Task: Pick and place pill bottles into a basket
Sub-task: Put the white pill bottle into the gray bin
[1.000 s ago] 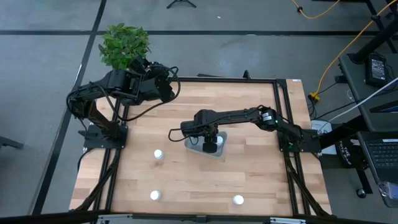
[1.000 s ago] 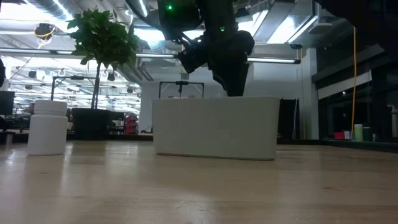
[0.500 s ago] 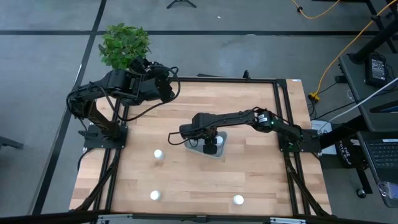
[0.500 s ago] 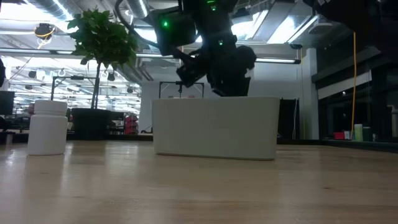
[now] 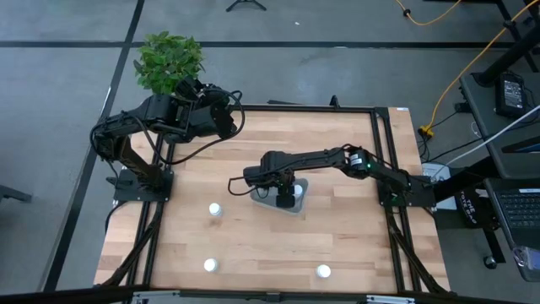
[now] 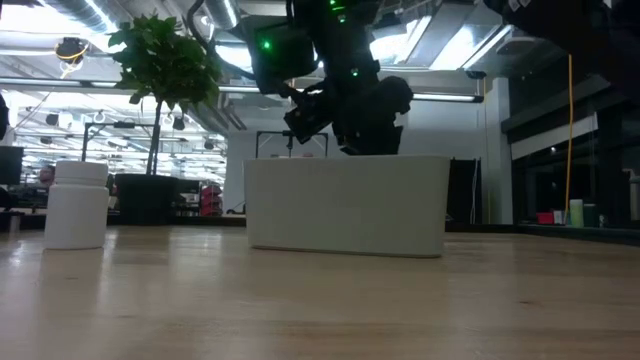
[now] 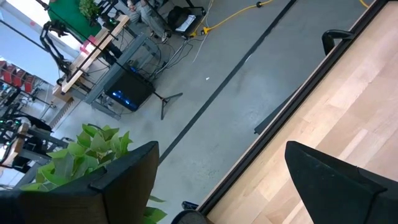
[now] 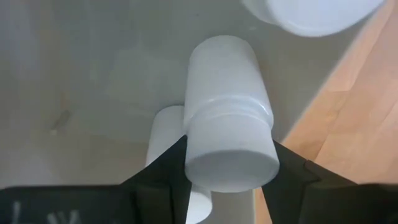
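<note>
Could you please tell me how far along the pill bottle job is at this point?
Done: at least two pill bottles already lie in the basket, seen in the right wrist view. In hand: the right gripper is inside the basket, shut on another bottle. Left: three bottles on the table. The left gripper waits open near the plant.

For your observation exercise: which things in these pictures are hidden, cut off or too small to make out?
- Basket contents: low view, its near wall hides them.
- Basket floor: high view, the right gripper covers most of it.
- Bottle count inside: right wrist view, the held pill bottle blocks a second bottle; a third is cut off by the picture's edge.
- Loose bottles: high view, too small for labels.
- Left gripper: faces floor and plant.
</note>
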Available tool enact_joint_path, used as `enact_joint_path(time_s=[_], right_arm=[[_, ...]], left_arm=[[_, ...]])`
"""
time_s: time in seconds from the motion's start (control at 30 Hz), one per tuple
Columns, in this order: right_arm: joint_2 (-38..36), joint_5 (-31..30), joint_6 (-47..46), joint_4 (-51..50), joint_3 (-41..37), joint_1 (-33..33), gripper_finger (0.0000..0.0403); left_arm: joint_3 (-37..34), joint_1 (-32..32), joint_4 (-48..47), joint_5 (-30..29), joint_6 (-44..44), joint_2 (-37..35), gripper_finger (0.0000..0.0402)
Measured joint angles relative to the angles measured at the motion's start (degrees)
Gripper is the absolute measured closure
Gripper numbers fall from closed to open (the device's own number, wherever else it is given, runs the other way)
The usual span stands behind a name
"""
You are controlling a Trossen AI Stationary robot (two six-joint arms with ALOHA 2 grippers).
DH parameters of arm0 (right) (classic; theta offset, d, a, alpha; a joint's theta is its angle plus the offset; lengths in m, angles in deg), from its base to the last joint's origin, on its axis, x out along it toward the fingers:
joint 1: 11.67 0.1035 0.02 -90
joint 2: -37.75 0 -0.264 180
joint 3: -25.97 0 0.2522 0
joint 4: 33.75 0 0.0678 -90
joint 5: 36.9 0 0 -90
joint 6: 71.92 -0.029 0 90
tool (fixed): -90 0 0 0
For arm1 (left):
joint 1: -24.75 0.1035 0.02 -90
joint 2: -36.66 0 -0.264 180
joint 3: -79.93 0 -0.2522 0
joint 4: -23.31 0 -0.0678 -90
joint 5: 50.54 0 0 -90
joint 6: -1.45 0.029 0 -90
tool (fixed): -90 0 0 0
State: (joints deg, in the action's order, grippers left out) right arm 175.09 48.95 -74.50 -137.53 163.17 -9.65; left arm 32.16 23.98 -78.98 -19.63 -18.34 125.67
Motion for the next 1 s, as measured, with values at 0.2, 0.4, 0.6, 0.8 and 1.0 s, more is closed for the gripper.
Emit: enact_joint_path(time_s=[0.2,0.4,0.6,0.8,1.0], right_arm=[[0.0,0.2,-0.1,0.0,0.0,0.0,0.0236],[0.0,0.2,0.0,0.0,0.0,0.0,0.0232],[0.0,0.4,0.6,0.0,0.0,0.0,0.0231],[0.0,0.4,1.8,0.0,0.0,0.0,0.0230],[0.0,0.3,2.7,0.0,0.0,0.0,0.0240]], left_arm=[[0.0,0.0,0.0,0.0,0.0,0.0,0.0059],[0.0,0.0,0.0,0.1,0.0,0.0,0.0059],[0.0,0.0,0.0,0.1,0.0,0.0,0.0059],[0.0,0.0,0.0,0.1,0.0,0.0,0.0059],[0.0,0.0,0.0,0.1,0.0,0.0,0.0059]])
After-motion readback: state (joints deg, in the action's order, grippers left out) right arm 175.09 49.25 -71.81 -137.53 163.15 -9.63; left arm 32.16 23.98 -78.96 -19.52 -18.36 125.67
